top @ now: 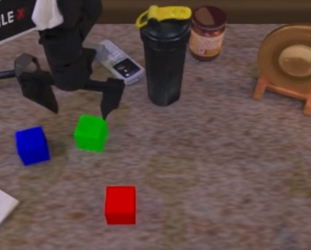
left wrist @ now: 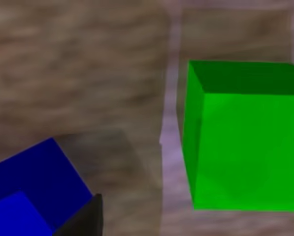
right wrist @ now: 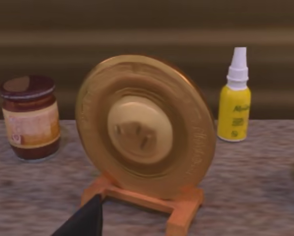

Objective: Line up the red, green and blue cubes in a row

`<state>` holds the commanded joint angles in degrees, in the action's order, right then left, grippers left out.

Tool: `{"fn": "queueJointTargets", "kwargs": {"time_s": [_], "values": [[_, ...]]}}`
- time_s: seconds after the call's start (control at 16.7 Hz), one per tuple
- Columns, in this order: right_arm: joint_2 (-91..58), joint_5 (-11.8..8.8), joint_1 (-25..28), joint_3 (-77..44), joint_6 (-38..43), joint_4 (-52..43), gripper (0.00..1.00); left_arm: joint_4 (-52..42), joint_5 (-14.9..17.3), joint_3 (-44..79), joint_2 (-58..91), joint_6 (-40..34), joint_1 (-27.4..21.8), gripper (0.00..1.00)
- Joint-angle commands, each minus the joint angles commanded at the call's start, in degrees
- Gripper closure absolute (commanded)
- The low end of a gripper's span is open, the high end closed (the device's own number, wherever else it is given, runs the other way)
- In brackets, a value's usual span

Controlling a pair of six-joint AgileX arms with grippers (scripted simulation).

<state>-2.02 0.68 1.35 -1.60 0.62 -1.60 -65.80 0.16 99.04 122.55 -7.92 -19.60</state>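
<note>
Top view: the left gripper (top: 78,107) is held spread wide just behind the green cube (top: 91,133), right of the blue cube (top: 32,145), seemingly for a grasp.

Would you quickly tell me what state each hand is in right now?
Left hand: open, holding nothing, above the green cube and blue cube.
Right hand: holding nothing.

I see the blue cube (top: 32,145) at the table's left, the green cube (top: 91,133) just right of it. The red cube (top: 120,204) lies nearer me, right of both.
</note>
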Motion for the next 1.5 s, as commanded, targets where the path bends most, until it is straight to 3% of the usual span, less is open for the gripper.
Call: {"fn": "queueJointTargets", "kwargs": {"time_s": [0.48, 0.96, 1.26, 1.5], "values": [[2.0, -0.7, -0.8, 1.6, -0.6, 1.6, 0.0, -0.7, 0.0, 1.6, 1.8, -0.1, -0.1, 0.0], [2.0, -0.7, -0.8, 1.6, -0.6, 1.6, 0.0, 13.3, 0.0, -7.4, 6.4, 0.0, -0.2, 0.0], [2.0, -0.7, -0.8, 1.6, -0.6, 1.6, 0.0, 14.6, 0.1, -8.3, 7.0, 0.0, -0.2, 0.0], [2.0, -0.7, -0.8, 1.6, -0.6, 1.6, 0.0, 14.6, 0.1, -8.3, 7.0, 0.0, -0.2, 0.3]]}}
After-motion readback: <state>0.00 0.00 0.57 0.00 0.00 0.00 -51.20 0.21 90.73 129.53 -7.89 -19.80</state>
